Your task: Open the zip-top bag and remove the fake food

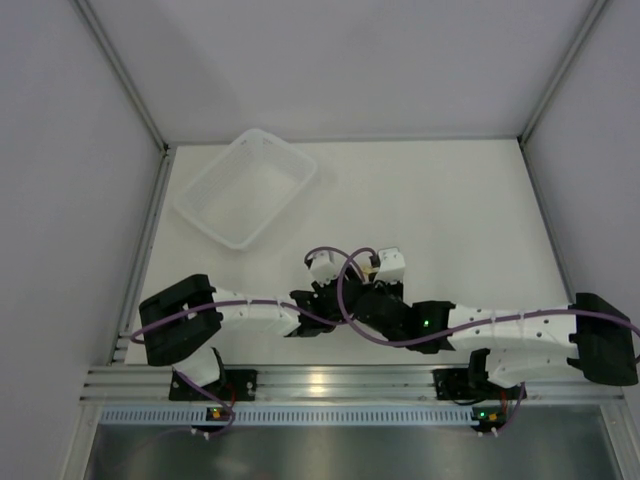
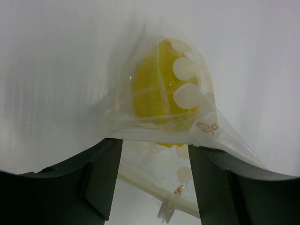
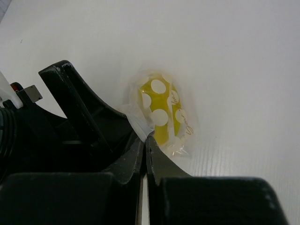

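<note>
Yellow fake food [image 2: 147, 93] inside a dotted, clear zip-top bag [image 2: 225, 138]

The bag is a small, glossy, crinkled pouch printed with white round dots and a touch of brown script. In the left wrist view it narrows to a point at 12 o'clock and flares toward 8 and 4 o'clock, with its zip strip running below at 6 o'clock. The food, a rounded bright yellow lump, fills the pouch's upper half, wholly wrapped in film. Whether the zip is closed cannot be told.
</note>
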Robot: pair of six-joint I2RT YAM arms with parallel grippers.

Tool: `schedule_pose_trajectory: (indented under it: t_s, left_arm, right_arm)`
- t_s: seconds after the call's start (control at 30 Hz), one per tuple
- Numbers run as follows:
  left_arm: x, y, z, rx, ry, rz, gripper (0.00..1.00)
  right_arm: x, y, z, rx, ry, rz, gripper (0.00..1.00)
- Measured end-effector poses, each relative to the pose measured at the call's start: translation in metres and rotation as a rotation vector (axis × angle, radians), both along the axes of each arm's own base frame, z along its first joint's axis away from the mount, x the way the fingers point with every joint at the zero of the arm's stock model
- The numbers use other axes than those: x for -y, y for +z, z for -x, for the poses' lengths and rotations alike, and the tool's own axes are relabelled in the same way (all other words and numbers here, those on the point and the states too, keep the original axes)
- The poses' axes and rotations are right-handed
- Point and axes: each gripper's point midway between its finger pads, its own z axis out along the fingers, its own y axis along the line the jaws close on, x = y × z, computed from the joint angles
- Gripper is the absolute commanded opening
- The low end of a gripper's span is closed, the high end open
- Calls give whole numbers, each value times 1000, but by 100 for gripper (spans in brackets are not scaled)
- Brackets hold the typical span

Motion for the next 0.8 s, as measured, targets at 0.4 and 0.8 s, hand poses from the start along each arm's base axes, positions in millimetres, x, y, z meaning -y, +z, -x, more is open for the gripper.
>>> schedule_pose_trajectory:
  t_s: [0.4, 0.8]
  left_arm:
    - [7, -3, -3, 64, -57, -51, 70]
    - [19, 14, -3, 95, -75, 14, 59]
  right_arm:
    - [7, -2, 1, 9, 13, 13, 0]
    - [17, 8, 18, -16, 63, -71, 0]
